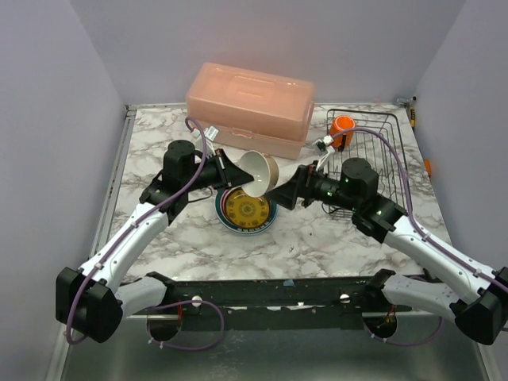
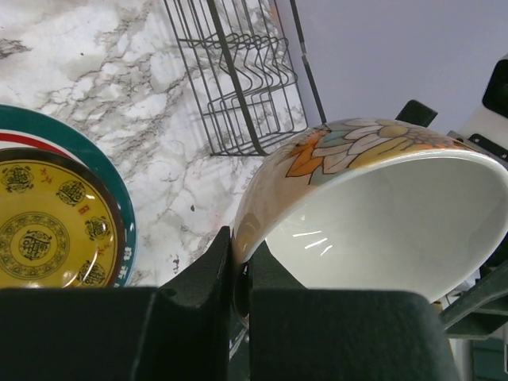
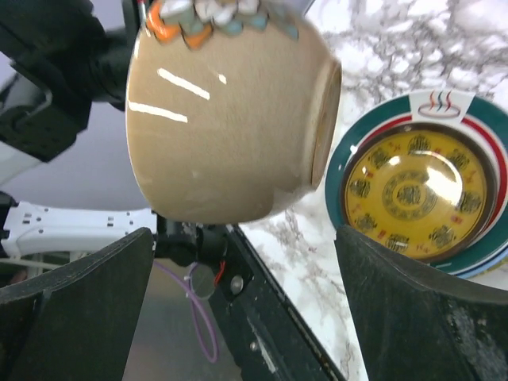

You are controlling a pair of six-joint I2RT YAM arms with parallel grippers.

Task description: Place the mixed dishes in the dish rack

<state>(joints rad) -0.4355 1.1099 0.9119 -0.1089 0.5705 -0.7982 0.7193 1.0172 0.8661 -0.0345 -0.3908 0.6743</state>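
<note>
My left gripper is shut on the rim of the cream-white bowl and holds it tilted above the table, over the far edge of the plates. In the left wrist view the gripper pinches the bowl, whose outside has a flower pattern. My right gripper is open and empty just right of the bowl; its wrist view shows the bowl's tan underside ahead of the gripper. The yellow brown-rimmed plate lies on a stack of plates. The orange mug sits in the black wire dish rack.
The big pink lidded box stands at the back, behind the bowl and left of the rack. The rack's upright prongs show in the left wrist view. The plate stack also shows in the wrist views.
</note>
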